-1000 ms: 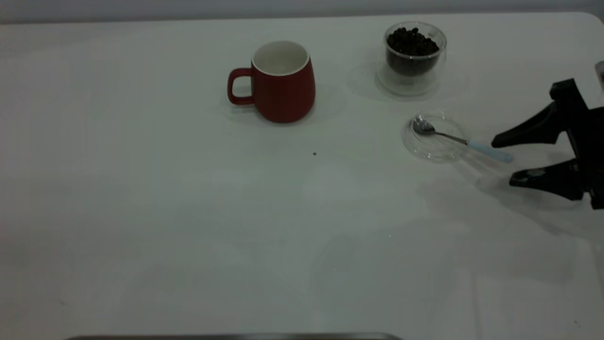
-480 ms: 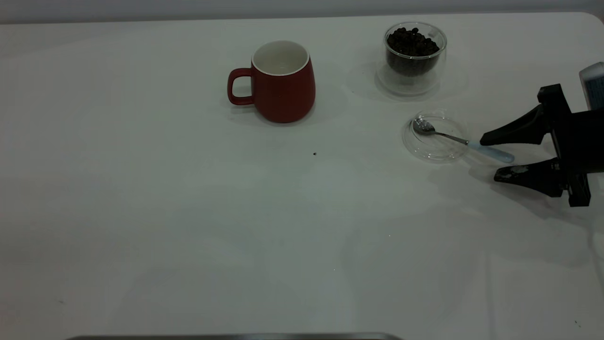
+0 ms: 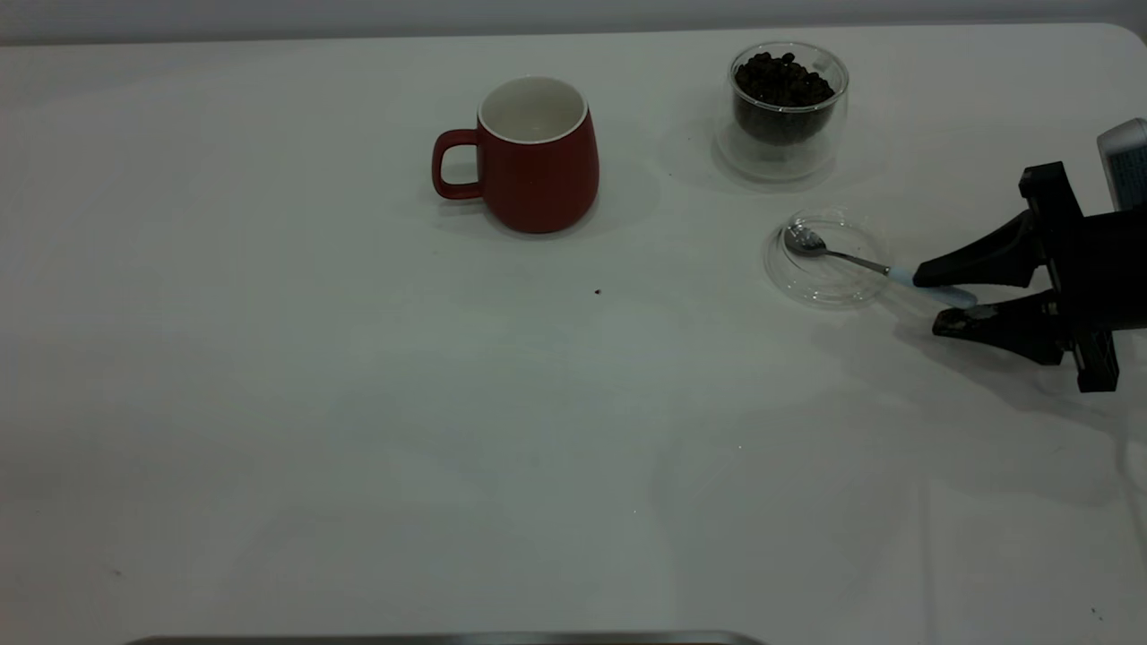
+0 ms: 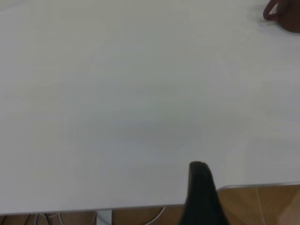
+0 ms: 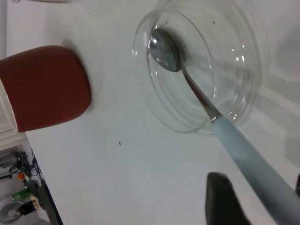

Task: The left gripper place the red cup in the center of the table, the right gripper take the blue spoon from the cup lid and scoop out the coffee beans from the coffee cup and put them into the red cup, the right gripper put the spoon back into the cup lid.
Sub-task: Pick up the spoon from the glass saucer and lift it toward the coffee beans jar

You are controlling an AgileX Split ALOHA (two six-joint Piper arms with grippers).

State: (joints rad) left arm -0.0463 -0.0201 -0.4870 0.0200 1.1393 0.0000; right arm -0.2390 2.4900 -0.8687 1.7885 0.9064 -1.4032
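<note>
Straddling blue spoon (image 3: pixel 927 288) handle — right claw (image 3: pixel 925 296), parted

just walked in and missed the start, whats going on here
The right gripper is at the right side of the table, its open fingers on either side of the pale handle of the blue spoon, not yet shut on it. The spoon's bowl rests in the cup lid. The red cup stands empty near the middle, and the coffee cup behind the lid holds the coffee beans. The left gripper is off to the side, away from everything.
</note>
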